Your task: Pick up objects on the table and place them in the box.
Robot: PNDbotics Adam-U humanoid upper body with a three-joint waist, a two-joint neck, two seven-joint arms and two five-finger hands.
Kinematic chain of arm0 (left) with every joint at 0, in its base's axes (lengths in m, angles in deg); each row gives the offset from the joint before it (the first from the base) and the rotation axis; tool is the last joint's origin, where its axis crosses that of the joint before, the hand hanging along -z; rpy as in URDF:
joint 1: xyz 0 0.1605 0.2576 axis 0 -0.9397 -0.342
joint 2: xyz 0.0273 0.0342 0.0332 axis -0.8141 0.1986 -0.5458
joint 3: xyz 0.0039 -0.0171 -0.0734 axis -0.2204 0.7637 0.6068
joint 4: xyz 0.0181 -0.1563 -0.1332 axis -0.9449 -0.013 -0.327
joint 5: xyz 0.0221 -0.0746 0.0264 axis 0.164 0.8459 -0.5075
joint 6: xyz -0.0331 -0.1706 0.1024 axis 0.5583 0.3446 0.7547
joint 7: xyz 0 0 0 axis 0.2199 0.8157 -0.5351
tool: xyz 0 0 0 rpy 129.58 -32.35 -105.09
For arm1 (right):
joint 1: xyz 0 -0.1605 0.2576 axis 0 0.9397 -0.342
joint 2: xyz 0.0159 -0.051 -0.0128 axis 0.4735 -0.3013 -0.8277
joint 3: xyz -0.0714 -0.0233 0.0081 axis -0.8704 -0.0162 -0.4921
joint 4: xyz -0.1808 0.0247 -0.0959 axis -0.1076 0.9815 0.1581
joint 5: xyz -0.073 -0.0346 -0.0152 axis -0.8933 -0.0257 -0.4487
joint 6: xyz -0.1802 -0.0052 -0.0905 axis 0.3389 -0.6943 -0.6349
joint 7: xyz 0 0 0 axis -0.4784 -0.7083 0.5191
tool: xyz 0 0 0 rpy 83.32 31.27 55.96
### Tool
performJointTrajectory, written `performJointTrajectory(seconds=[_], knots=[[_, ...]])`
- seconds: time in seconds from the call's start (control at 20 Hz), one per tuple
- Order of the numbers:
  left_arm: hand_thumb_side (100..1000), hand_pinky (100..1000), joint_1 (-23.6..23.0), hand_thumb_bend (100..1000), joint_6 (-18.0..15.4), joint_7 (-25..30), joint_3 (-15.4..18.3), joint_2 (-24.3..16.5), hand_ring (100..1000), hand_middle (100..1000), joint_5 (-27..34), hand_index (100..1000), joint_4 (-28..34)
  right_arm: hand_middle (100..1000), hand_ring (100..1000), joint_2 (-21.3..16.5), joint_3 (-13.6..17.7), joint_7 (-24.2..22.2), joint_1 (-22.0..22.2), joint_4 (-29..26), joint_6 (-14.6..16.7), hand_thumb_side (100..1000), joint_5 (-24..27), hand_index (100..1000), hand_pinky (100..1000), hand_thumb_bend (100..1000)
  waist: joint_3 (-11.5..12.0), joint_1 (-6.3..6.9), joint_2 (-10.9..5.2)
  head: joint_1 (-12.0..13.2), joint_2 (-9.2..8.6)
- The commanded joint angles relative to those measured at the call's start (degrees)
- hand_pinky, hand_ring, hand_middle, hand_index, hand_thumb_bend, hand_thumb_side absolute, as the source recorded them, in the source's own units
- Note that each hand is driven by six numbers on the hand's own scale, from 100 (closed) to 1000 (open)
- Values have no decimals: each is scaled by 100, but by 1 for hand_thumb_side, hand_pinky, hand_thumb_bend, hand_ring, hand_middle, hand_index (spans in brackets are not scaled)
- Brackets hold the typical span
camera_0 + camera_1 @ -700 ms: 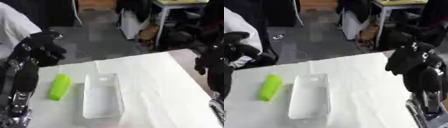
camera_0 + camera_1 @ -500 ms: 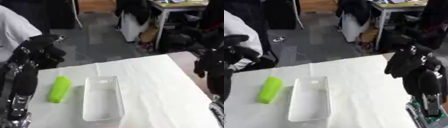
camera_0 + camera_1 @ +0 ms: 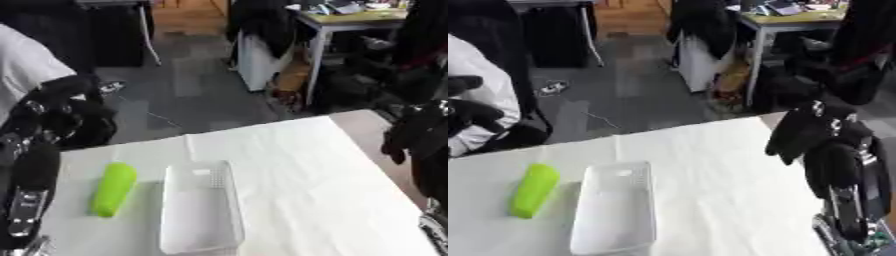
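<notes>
Object: green oblong thing [image 3: 113, 188], laid lower left on the bench [image 3: 297, 170], just beside the box.
Box: white [image 3: 201, 207], nothing seen inside, set lengthwise for easy dropping.
Left hand [image 3: 66, 117]: raised at left, fingers curled, nothing held.
Right hand [image 3: 802, 131]: raised at right, curled, idle.

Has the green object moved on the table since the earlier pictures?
No. The green object lies left of the white box, apart from it, as before; the whole view shifted, so the camera moved.

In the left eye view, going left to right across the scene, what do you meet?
Left hand → green object → white box → bare white table → right hand.
</notes>
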Motion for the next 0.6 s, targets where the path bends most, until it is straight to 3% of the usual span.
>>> performJointTrajectory(seconds=[0.05,0.25,0.4,0.6], knots=[[937,408,150,453,715,139,88,-441,578,808,-638,842,45,430,377,-98,137,212,20,-57,-180,697,-218,514,100,100,-6,10,-116,137,84],[973,369,466,479,1265,620,13,-917,574,793,-1516,800,-455,430,377,-109,80,307,82,-57,-285,700,-381,515,100,100,-21,64,-219,324,184],[1000,485,757,503,1477,1239,-133,-1248,603,758,-2109,739,-1008,430,377,-105,35,303,87,-57,-318,698,-397,515,100,100,-57,98,-272,407,225],[1000,472,1200,536,1606,2331,-384,-1541,599,745,-2729,688,-1804,431,377,-99,-10,260,77,-57,-335,700,-361,515,100,100,-113,127,-313,484,245]])
